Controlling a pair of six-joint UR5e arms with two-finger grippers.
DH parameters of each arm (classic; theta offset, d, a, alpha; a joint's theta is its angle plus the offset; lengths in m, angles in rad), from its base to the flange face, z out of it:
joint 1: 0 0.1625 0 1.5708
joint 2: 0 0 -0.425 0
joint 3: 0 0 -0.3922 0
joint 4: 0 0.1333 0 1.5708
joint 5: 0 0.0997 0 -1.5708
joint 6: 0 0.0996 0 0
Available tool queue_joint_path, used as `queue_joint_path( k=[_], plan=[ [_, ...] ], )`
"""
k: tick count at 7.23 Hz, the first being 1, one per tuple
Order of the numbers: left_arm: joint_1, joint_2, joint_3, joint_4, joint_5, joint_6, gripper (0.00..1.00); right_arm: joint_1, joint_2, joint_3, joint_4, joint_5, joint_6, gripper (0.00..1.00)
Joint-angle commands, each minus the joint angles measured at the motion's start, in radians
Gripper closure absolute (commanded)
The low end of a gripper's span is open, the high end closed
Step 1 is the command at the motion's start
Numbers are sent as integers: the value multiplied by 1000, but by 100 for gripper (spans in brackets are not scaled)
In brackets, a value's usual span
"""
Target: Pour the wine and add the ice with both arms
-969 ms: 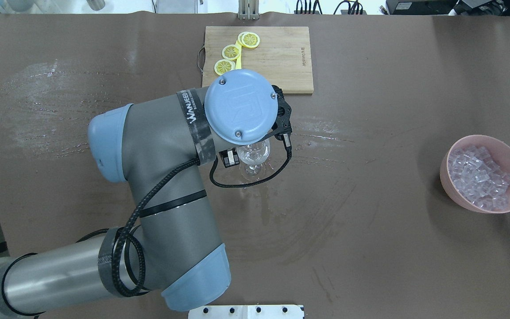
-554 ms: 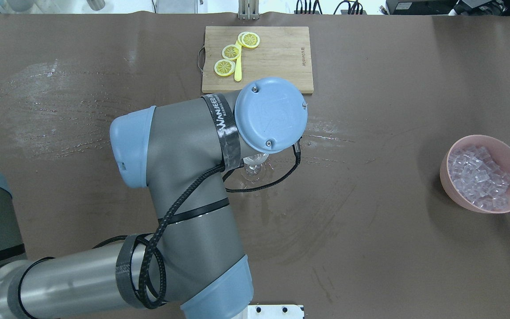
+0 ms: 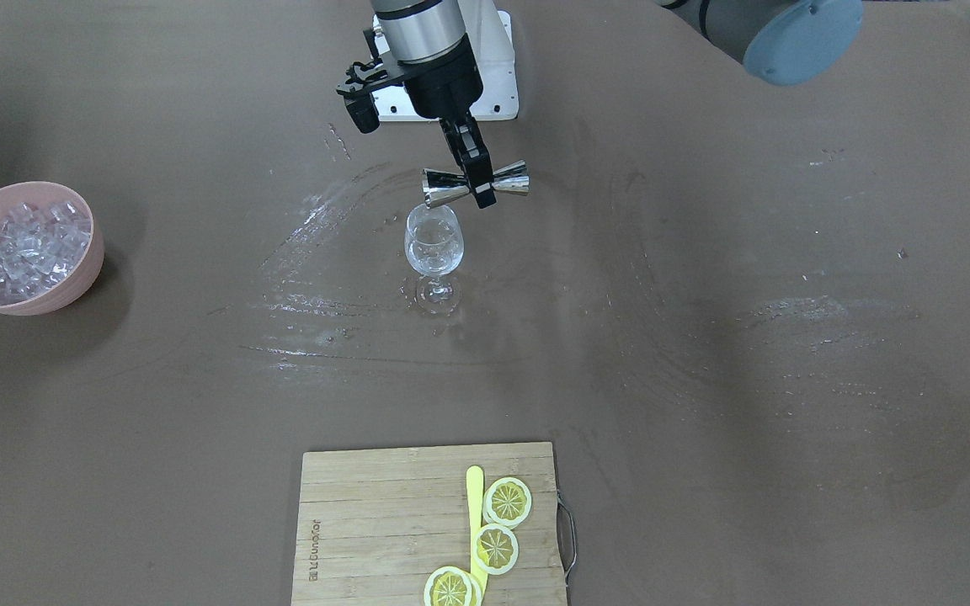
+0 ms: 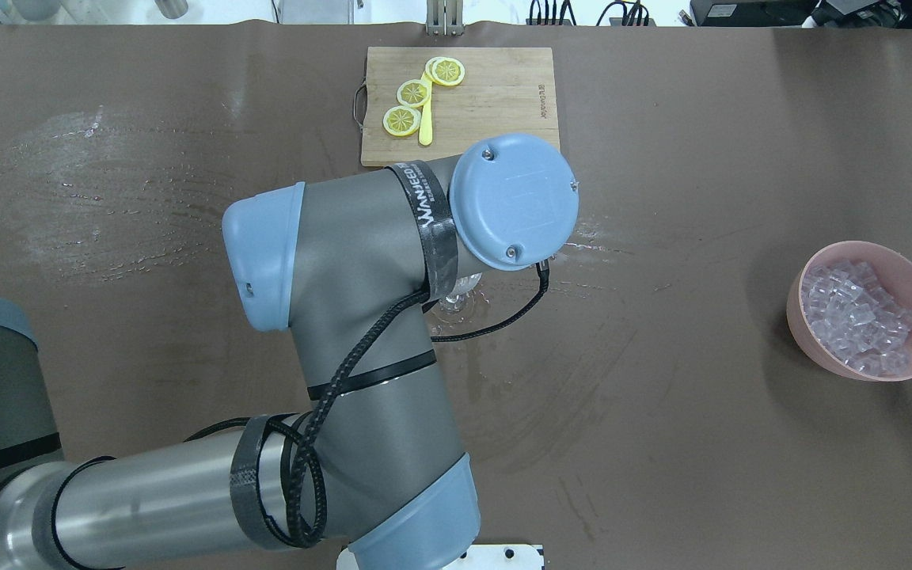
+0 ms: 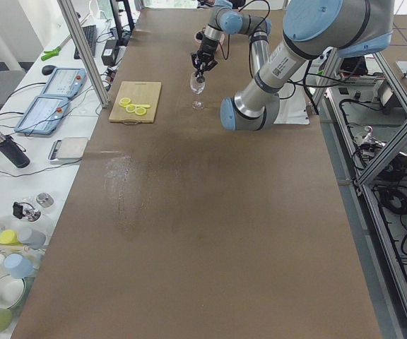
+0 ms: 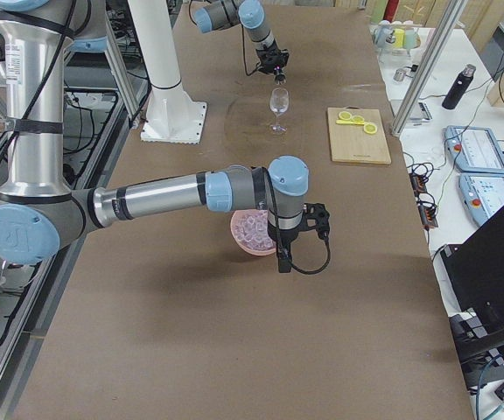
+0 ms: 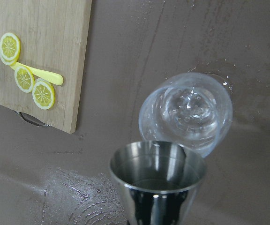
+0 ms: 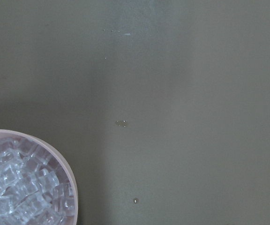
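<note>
Nearest the base, I've got the L claw (image 3: 475,181) pinching a steel jigger (image 3: 439,188) at its waist. The jigger lies sideways w/ one mouth just by the rim of the upright wine glass (image 3: 434,244). Off to the robot's R, the ice (image 3: 26,244) sits heaped in a pink bowl (image 3: 85,273) w/ the R claw (image 6: 281,261) hanging just beside it, can't tell if spread or closed; farthest out is the cutting board (image 3: 384,513) w/ lemon slices (image 3: 508,502).
</note>
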Motion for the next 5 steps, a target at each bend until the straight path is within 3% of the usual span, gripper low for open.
queue_joint_path(
  k=[1,4,5],
  plan=[
    [0,1,-1,-9,-3,0,100,0,0,1,0,0,0,0],
    [-2,52,-17,-128,-12,0,100,0,0,1,0,0,0,0],
    [-4,82,-72,-161,-15,0,100,0,0,2,0,0,0,0]
  ],
)
